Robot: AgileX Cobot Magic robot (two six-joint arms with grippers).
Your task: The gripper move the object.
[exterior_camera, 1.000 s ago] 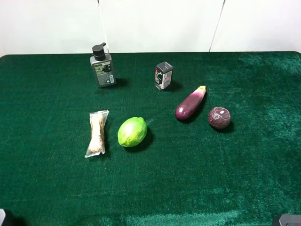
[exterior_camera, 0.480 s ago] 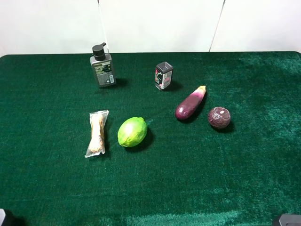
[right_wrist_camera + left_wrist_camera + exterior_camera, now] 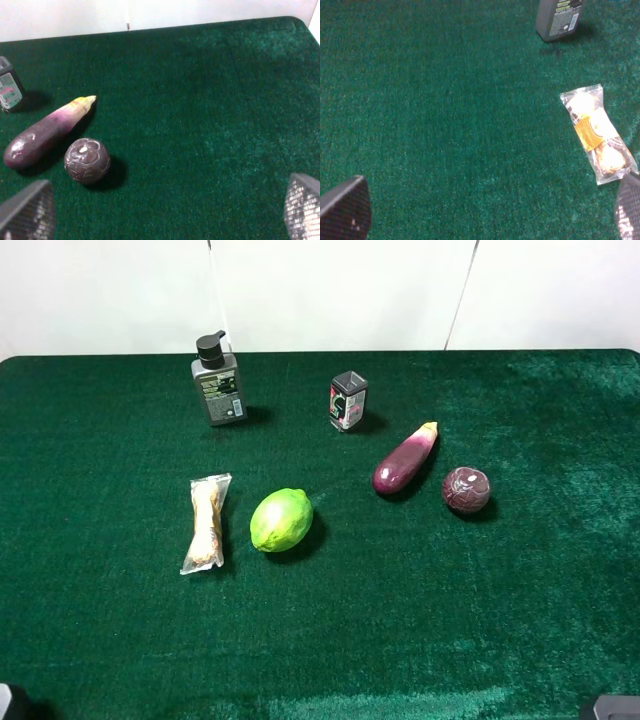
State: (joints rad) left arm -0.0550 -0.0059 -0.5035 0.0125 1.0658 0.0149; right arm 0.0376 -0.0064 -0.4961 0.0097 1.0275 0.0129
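Two grippers, both with fingers spread wide and nothing between them: left gripper (image 3: pixel 485 210), right gripper (image 3: pixel 165 207). Only the textured fingertips show, at the edges of each wrist view.

Object is the grey pump bottle (image 3: pixel 218 388), upright at far left on the green cloth (image 3: pixel 120 640). It's well apart from the rest: black can (image 3: pixel 348 400) to its right, wrapped snack (image 3: pixel 206 522) nearer than it.

Handling, my read:
- Rigid plastic, flat-sided, probably light to moderate depending on fill, which can't be told.
- Smooth walls and glossy label could be slippery.
- Tall and narrow on soft pile, so a nudge may tip it.
- Grip across the thin dimension at mid-body, on the flat faces. Avoid the pump cap, which may turn or depress.
- Left gripper is the closer one.

View differences:
- High camera shows the whole layout, including the lime (image 3: pixel 281 520), and the bottle's cap. It shows almost nothing of the arms.
- Left wrist shows only the bottle's lower body, cap cut off, plus the snack up close.
- Right wrist misses the bottle. It sees the eggplant (image 3: pixel 45 132), purple ball (image 3: pixel 87 161) and part of the can.
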